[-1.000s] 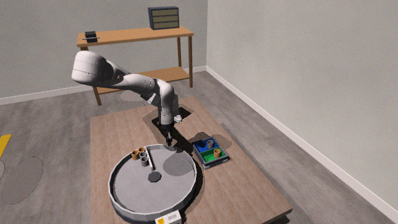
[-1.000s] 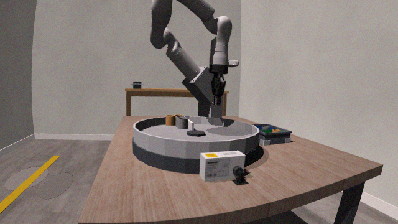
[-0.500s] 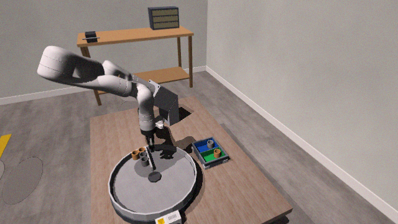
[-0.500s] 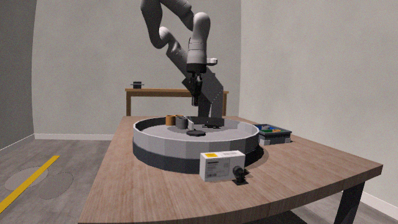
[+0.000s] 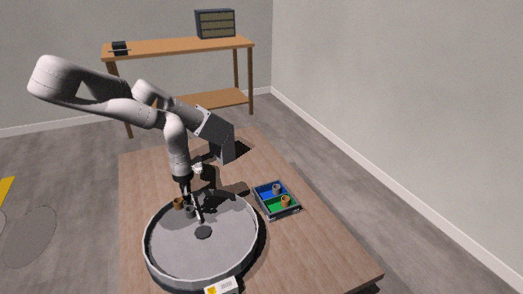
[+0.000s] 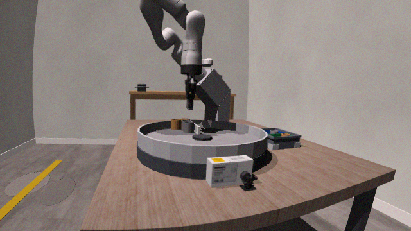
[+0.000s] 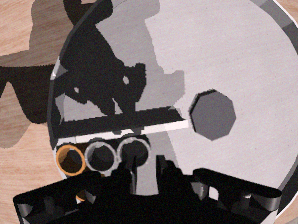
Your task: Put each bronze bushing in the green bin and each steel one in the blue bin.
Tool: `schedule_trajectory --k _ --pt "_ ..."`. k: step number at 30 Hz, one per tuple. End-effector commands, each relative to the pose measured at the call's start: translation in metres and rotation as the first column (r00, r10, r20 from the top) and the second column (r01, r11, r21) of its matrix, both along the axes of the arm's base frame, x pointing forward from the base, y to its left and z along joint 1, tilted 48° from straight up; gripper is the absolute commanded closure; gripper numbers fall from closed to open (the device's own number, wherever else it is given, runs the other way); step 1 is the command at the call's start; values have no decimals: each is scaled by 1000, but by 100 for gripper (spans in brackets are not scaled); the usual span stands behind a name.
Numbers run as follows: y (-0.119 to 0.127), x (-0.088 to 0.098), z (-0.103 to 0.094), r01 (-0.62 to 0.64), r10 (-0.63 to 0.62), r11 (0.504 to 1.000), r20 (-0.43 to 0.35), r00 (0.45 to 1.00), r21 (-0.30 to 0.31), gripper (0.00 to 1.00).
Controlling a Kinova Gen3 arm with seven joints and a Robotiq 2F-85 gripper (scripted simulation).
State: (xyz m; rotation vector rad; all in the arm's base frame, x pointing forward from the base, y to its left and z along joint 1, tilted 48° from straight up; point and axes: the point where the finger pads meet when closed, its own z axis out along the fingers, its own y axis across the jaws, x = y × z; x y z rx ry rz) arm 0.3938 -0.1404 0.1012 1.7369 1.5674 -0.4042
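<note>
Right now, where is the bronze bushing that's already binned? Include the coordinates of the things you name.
In the top view, the bronze bushing (image 5: 285, 201) stands in the green compartment (image 5: 273, 207), right of the turntable (image 5: 254, 229).

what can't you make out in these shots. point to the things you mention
- the rear bronze bushing (image 6: 185, 119) (image 7: 81, 197): wrist view, mostly hidden by the claw (image 5: 186, 199) (image 6: 190, 108) (image 7: 146, 166)
- lower parts of the binned steel bushing (image 5: 276, 189) (image 6: 273, 131) and binned bronze bushing (image 5: 285, 201) (image 6: 285, 135): exterior view, hidden by the bin walls
- small print on the white box (image 5: 222, 286) (image 6: 225, 171): exterior view, too small and blurred
- the white box's lower part: top view, cut off by the bottom edge
</note>
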Motion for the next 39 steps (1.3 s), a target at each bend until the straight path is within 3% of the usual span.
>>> schedule_trajectory --k 1,23,39 --pt "-3 0 -3 2 -2 1000 -3 1000 -1 82" --pt "-30 10 -27 3 -3 1000 1 1000 -1 82" --pt "-34 11 -30 3 -3 1000 1 1000 -1 82"
